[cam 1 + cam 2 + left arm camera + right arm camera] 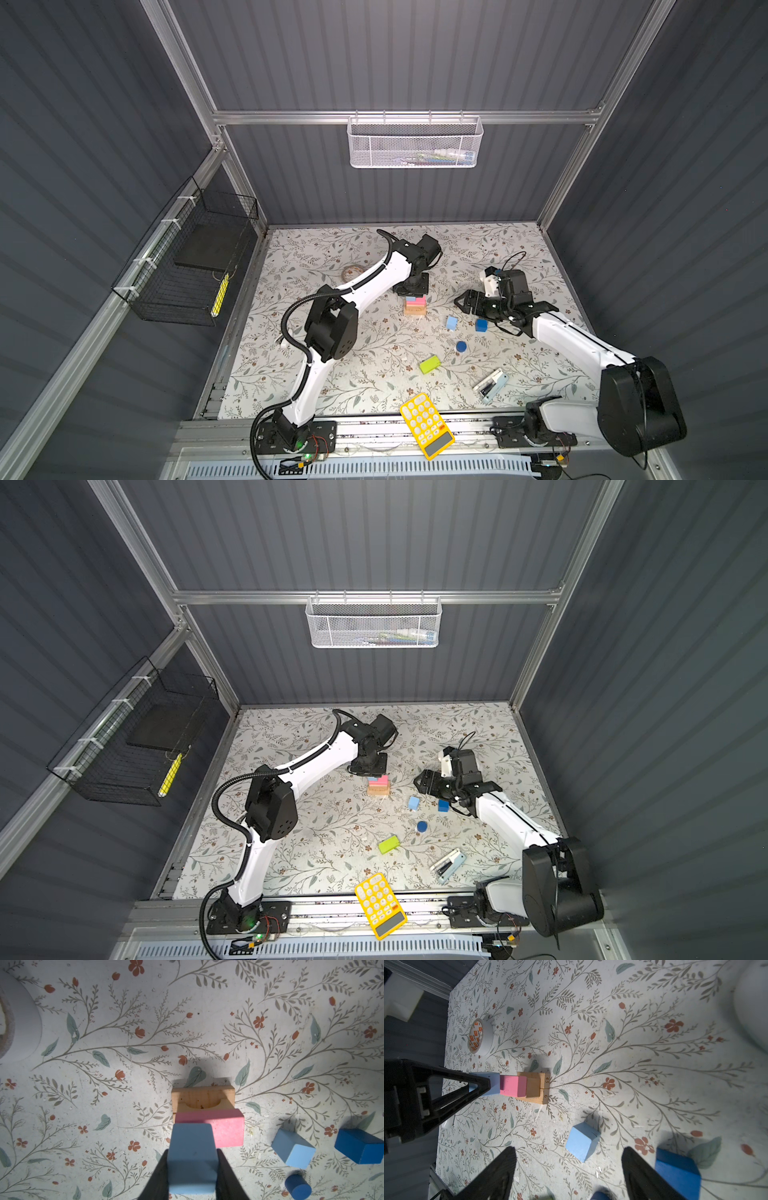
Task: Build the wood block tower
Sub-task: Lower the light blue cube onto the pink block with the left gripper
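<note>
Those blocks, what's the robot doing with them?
It's building a tower. The left gripper pinches a light-blue cube right at the pink bar, which sits on the tan bars. The right gripper hangs open near the other light-blue cube and the dark-blue cube. The green bar and dark-blue cylinder lie loose on the table.

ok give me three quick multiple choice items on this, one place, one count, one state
1. Where is the lime-green bar?
A) held by a gripper
B) on the table, apart from the tower
C) atop the tower

2. How many light-blue cubes show?
A) one
B) two
C) three

3. The right gripper is:
A) open, empty
B) shut on a cube
C) shut, empty

Key: B, it lies alone on the table; B, one in the left gripper, one loose; A, its jaws stand wide, gripping nothing.
</note>
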You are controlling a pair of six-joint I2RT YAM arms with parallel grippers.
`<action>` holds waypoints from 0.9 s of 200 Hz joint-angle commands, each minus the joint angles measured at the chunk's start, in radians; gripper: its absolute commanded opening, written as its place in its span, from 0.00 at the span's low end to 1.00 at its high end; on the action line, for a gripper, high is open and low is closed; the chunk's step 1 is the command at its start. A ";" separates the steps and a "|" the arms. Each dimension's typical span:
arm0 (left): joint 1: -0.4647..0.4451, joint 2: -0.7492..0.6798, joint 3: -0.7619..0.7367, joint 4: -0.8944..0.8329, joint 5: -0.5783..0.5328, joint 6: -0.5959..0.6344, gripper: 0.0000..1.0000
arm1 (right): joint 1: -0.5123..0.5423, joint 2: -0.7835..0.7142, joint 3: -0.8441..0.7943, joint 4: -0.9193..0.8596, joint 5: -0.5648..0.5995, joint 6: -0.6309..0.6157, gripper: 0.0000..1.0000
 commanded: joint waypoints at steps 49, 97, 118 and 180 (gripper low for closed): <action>-0.005 0.028 0.035 -0.035 -0.005 -0.018 0.03 | -0.009 0.019 -0.014 0.019 -0.014 -0.001 0.82; -0.006 0.031 0.033 -0.037 -0.010 -0.023 0.04 | -0.010 0.023 -0.014 0.022 -0.016 0.000 0.82; -0.007 0.030 0.033 -0.037 -0.010 -0.023 0.05 | -0.010 0.026 -0.014 0.025 -0.019 0.000 0.82; -0.008 0.039 0.039 -0.037 -0.002 -0.026 0.06 | -0.012 0.033 -0.014 0.028 -0.022 0.003 0.81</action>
